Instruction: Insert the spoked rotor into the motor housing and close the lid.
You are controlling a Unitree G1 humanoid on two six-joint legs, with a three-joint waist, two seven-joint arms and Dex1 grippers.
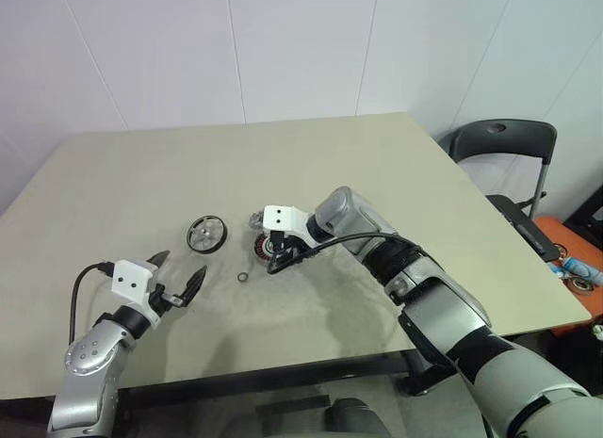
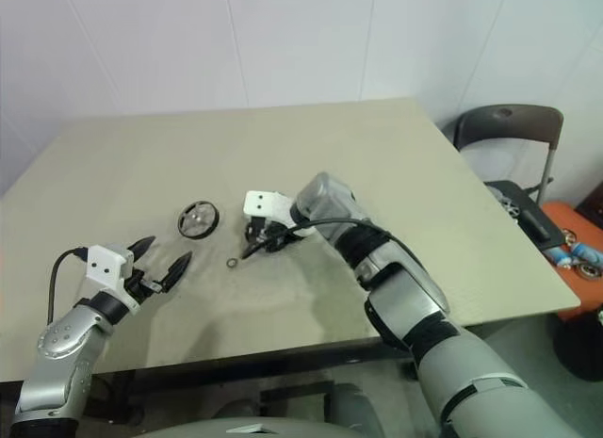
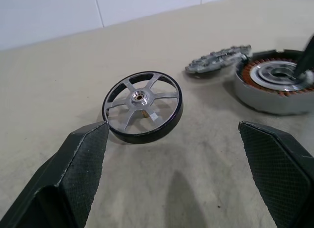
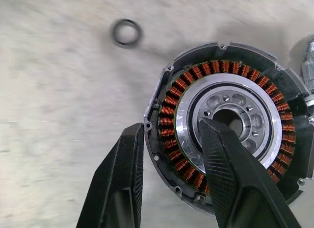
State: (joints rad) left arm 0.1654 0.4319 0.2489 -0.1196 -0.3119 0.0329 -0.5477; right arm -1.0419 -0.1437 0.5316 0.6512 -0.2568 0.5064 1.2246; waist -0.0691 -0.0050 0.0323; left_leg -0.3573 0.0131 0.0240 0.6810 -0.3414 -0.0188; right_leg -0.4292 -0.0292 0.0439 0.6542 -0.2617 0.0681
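- R gripper (image 4: 169,176): fingers partly closed across the motor housing's (image 4: 225,125) wall. One finger outside the rim, the other inside on the silver centre, w/ the copper windings between them. Looks like a pinch on that wall section; whether it's truly bearing on metal I can't tell for sure.
- L gripper (image 3: 174,176): fingers wide apart, holding nothing, hovering just above the table (image 1: 377,165).
- Spoked rotor (image 3: 143,106): lies tilted on the table just ahead of the L fingers, nearer the one finger than the other, not touched.
- Lid (image 3: 219,58): beyond the rotor from the L fingers, right beside the housing, one edge propped up. Touching the housing or not, can't say.
- Small black O-ring (image 4: 126,32): loose on the table past the R fingertips, apart from the housing (not part of the job).
- Handling, my guess: rotor is light, stiff, thin-rimmed. Take it across the rim from opposite sides; spokes look too thin to squeeze, and the shiny hub is prob slippery.
- Housing is prob heavy for its size, rigid; windings are the fragile bit, so keep the pads on rim & centre metal.
- Lid: stiff metal, the scalloped edge gives the pads some purchase.
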